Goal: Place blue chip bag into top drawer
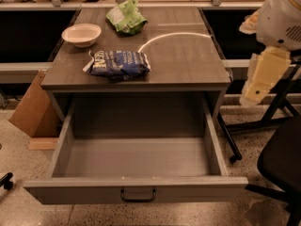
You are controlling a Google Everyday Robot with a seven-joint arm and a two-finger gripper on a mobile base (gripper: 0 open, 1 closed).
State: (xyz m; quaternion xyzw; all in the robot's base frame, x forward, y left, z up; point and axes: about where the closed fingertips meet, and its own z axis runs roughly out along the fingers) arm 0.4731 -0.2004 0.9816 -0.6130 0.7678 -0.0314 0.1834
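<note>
The blue chip bag lies at the front edge of the desk, left of centre, the top drawer open below; the gripper seemingly hangs beyond the right edge, well apart, fully open

Blue chip bag flat, top drawer open

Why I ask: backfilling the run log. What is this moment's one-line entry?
blue chip bag: on cabinet top | top drawer: open, bag not inside | gripper: right of cabinet top, apart from bag
</note>
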